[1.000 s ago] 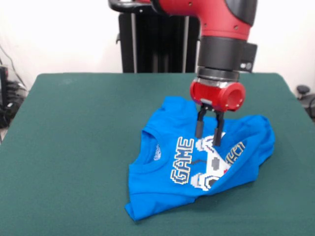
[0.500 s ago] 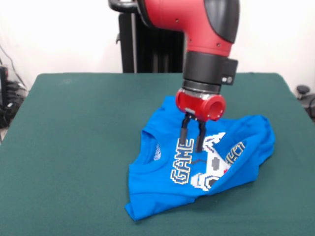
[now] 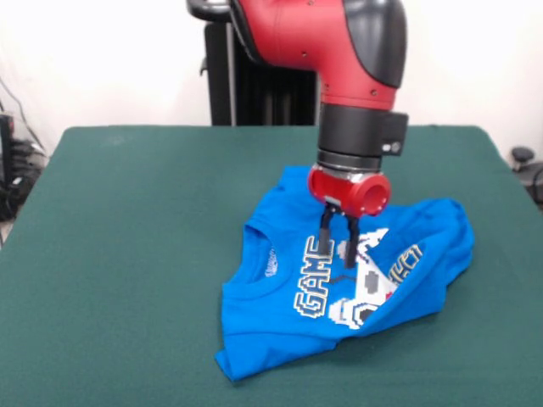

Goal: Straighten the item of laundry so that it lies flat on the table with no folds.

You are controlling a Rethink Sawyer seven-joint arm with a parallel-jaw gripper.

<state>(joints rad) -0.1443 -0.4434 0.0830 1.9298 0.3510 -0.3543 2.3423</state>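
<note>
- Since half a second ago, the gripper (image 3: pixel 338 246) has come lower onto the shirt and its fingers (image 3: pixel 326 231) have stayed fully open.
- Its two dark fingers now stand apart, tips at the cloth just right of the "GAME" lettering, beside the controller print.
- They pinch no fabric.
- The blue T-shirt (image 3: pixel 280 326) lies crumpled, right of centre on the green table (image 3: pixel 127 229), its right side folded over the print.
</note>
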